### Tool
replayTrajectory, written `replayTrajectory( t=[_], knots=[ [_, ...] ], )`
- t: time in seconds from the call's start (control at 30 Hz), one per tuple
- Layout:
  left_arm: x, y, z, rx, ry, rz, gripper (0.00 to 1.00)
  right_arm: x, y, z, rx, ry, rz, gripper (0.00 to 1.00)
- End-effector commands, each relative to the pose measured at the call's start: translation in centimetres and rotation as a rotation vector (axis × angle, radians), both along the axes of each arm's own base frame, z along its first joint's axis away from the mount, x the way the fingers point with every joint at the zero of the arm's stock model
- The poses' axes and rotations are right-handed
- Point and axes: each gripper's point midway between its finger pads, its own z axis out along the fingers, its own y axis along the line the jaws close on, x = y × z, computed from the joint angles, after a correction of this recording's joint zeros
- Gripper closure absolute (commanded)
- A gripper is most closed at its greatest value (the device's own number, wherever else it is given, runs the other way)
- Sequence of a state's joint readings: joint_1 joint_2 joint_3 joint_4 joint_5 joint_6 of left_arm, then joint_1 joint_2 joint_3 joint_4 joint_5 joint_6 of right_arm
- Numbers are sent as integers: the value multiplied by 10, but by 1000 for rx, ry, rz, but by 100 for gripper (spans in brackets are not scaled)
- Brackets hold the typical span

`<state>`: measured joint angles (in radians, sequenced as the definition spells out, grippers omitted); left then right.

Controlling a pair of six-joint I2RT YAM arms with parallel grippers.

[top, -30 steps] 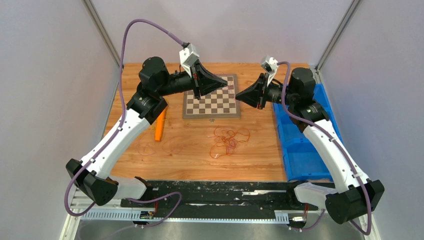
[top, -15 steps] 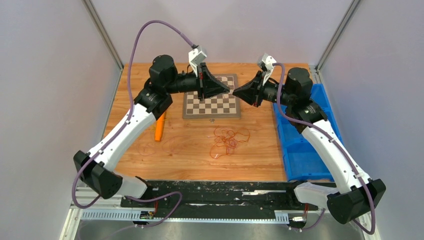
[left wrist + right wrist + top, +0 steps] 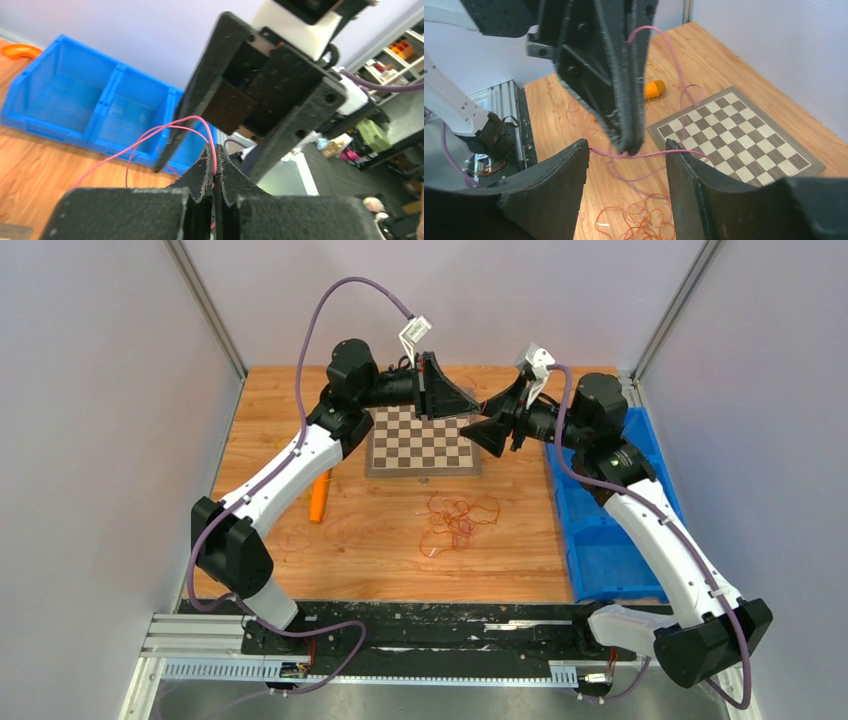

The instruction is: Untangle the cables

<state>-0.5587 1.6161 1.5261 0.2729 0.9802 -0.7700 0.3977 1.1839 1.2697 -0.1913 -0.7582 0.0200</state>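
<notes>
A tangle of thin reddish-orange cables lies on the wooden table in front of the chessboard. My left gripper hangs above the board, shut on a thin pink cable that loops away from its tips. My right gripper faces it tip to tip, jaws open. In the right wrist view the pink cable stretches across the gap between my open fingers, just under the left gripper's tips. The orange tangle lies on the table below.
A solid orange cylinder lies left of the chessboard. Blue bins line the table's right edge. Grey walls close in both sides and the back. A black rail runs along the near edge.
The left arm has moved slightly down and to the right, keeping its gripper tip to tip with the right one. The right gripper's jaws have gone from shut to open.
</notes>
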Motion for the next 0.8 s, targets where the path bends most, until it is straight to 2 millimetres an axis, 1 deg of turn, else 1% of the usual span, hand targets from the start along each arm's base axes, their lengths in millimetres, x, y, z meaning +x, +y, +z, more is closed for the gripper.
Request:
replayTrajectory(
  t=[0.0,0.1,0.13,0.17,0.23,0.27,0.3,0.33,0.37,0.4,0.43,0.47,0.5,0.53,0.57,0.6,0.63,0.67,0.7,0.73,0.77],
  knots=[
    [-29,0,29,-71,-30,-107,100,17,-2,17,19,-79,-73,42],
    [-31,-1,28,-71,-25,-112,100,20,2,18,35,-79,-70,42],
    [-30,-1,28,-70,-21,-111,100,20,4,19,41,-77,-68,44],
    [-30,-2,27,-68,-16,-111,100,21,5,22,49,-87,-66,50],
    [-29,-3,27,-64,-9,-108,100,21,5,28,57,-99,-73,79],
    [-27,-1,27,-62,-23,-97,95,21,2,30,55,-111,-82,92],
    [-23,0,25,-46,-4,-69,86,20,-3,32,48,-123,-95,99],
    [-18,5,26,-40,-42,-36,80,20,-9,32,42,-126,-112,100],
    [-10,9,20,-11,-14,10,59,21,-16,29,22,-131,-132,100],
    [-3,19,22,-1,-71,57,48,23,-26,26,5,-114,-156,100],
    [5,25,15,37,-45,107,32,24,-35,23,-9,-85,-169,100],
    [10,38,19,49,-119,153,26,25,-46,19,-21,-53,-183,100],
    [13,46,10,92,-96,188,15,27,-58,16,-31,-29,-203,100],
    [16,61,5,136,-138,238,8,30,-70,9,-51,-15,-224,100],
    [18,69,0,165,-159,266,2,33,-85,3,-68,0,-262,100],
    [21,85,-8,221,-191,322,1,38,-102,-4,-90,11,-304,100],
    [24,93,-18,263,-231,346,0,41,-117,-12,-109,30,-338,100],
    [26,109,-31,319,-207,391,0,48,-141,-18,-133,48,-394,100],
    [27,118,-40,362,-238,408,0,53,-157,-28,-170,76,-433,100],
    [30,135,-54,430,-211,461,0,63,-175,-42,-213,118,-483,100],
    [33,145,-63,482,-237,485,0,69,-190,-53,-252,153,-523,100]
  ],
)
